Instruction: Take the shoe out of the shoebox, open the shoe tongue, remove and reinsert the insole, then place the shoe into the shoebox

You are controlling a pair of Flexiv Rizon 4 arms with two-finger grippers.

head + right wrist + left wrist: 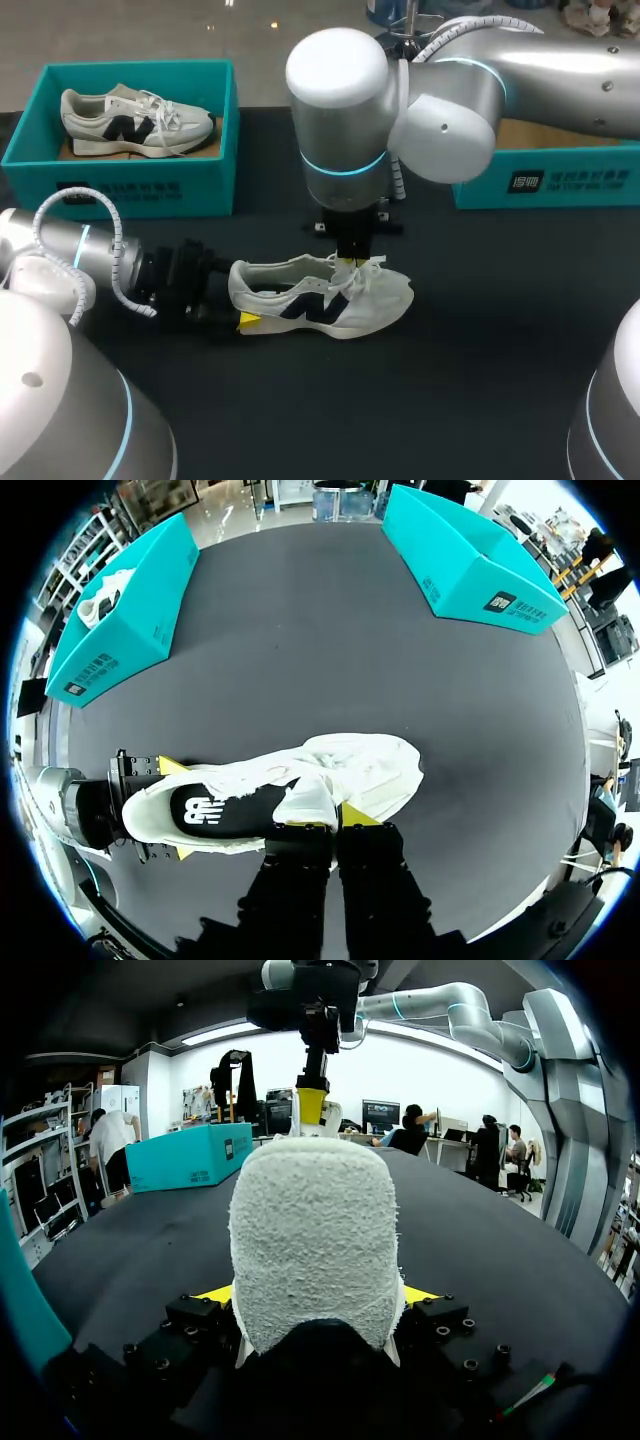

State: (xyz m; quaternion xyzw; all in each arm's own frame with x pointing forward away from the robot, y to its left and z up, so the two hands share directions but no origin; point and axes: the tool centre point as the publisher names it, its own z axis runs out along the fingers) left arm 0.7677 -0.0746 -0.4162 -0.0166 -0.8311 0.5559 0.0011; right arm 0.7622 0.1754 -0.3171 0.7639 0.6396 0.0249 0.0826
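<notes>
A pale shoe (320, 297) with a dark side mark lies on its sole mid-way across the black table (480, 340), toe toward 3 o'clock, heel toward 9. The left gripper (243, 318) comes in from 9 o'clock and meets the heel, one yellow tip showing beneath it. The right gripper (348, 264) drops straight down onto the tongue (338, 270) among the laces. At 10 o'clock a teal shoebox (120, 190) holds a second shoe (135, 122); another teal box (545, 185) sits at 2 o'clock.
</notes>
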